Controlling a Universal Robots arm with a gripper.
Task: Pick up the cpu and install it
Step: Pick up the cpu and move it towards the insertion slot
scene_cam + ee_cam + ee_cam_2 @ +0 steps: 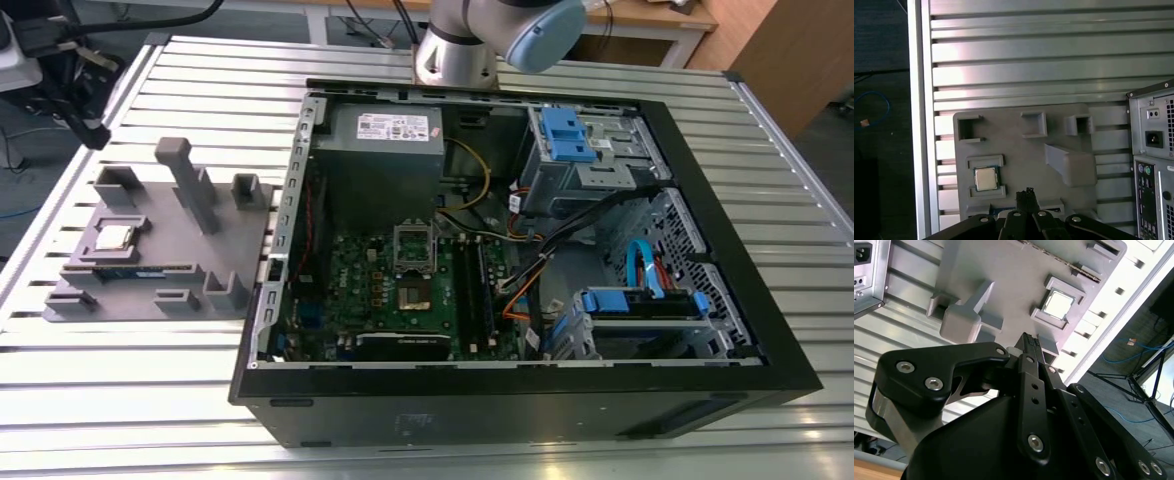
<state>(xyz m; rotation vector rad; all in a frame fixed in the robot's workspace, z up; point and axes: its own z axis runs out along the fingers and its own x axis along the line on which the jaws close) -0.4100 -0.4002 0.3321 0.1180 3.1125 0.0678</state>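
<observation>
While the fingers (1026, 196) sit clenched empty, the cpu (985, 179) lies flat, metal top up.

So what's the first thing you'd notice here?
A big black computer case lies open on the metal table, its green board showing. On the exterior view's left sits a grey tray with a shiny little chip in it.
</observation>
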